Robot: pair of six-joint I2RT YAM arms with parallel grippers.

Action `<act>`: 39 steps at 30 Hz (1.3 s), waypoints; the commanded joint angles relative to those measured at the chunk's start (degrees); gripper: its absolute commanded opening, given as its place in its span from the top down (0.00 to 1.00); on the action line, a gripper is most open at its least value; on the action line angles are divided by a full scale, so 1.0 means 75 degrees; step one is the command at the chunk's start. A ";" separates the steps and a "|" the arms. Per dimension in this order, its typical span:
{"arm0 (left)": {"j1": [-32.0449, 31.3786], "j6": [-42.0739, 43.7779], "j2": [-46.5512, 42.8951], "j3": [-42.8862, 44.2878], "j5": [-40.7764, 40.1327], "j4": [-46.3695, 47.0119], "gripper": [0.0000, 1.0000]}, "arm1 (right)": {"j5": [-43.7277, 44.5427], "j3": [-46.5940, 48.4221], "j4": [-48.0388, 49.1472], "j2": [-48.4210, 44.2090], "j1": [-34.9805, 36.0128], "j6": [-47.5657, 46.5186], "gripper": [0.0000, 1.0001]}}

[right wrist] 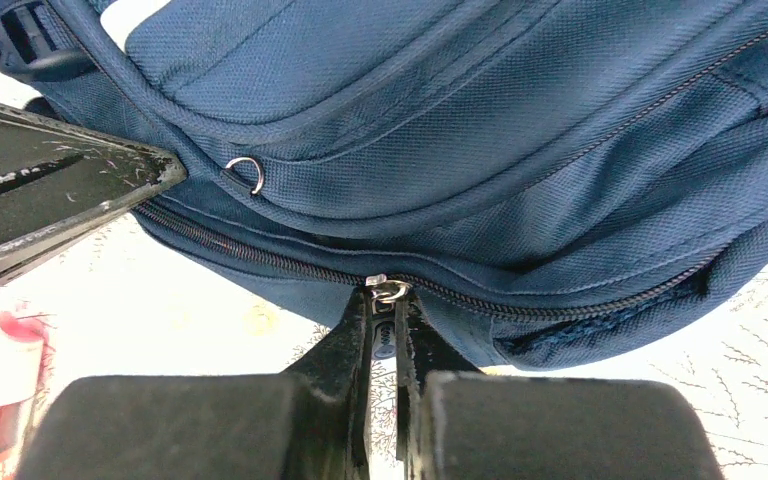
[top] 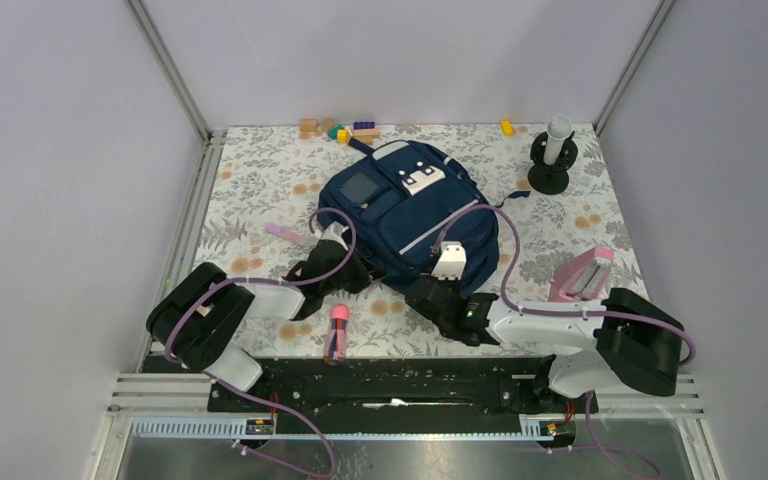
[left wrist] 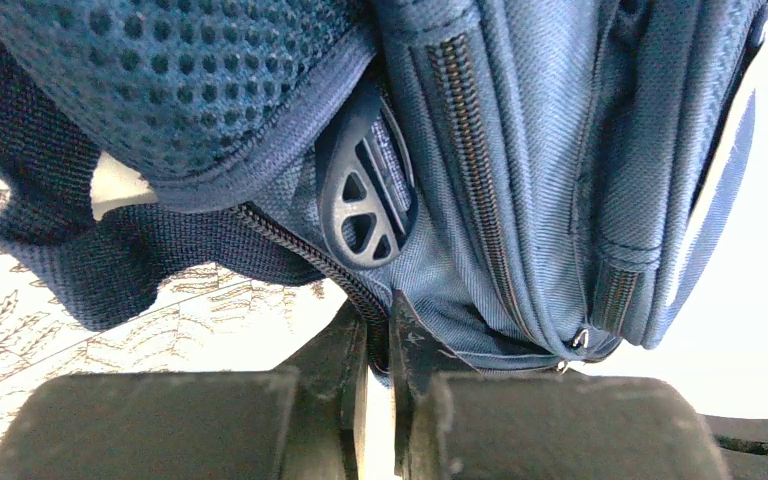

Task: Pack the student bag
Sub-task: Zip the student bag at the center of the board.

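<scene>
Both grippers pinched shut on bag (top: 400,215), mid table (top: 260,190).
Left gripper (left wrist: 380,322) nips the zip seam (left wrist: 345,275) at bag's near-left edge; right gripper (right wrist: 385,312) clamps zip pull (right wrist: 383,338) on near edge. Bag lies pockets up.

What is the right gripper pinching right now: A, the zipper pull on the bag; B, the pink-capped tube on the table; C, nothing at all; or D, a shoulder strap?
A: in the right wrist view the right gripper is closed on the metal zipper pull at the lower edge of the student bag.
</scene>
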 commanded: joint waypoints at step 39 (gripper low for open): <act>0.2330 0.3971 -0.0822 0.2713 0.0648 -0.3063 0.41 | -0.3820 -0.1516 0.0925 -0.3354 -0.2691 -0.3082 1.00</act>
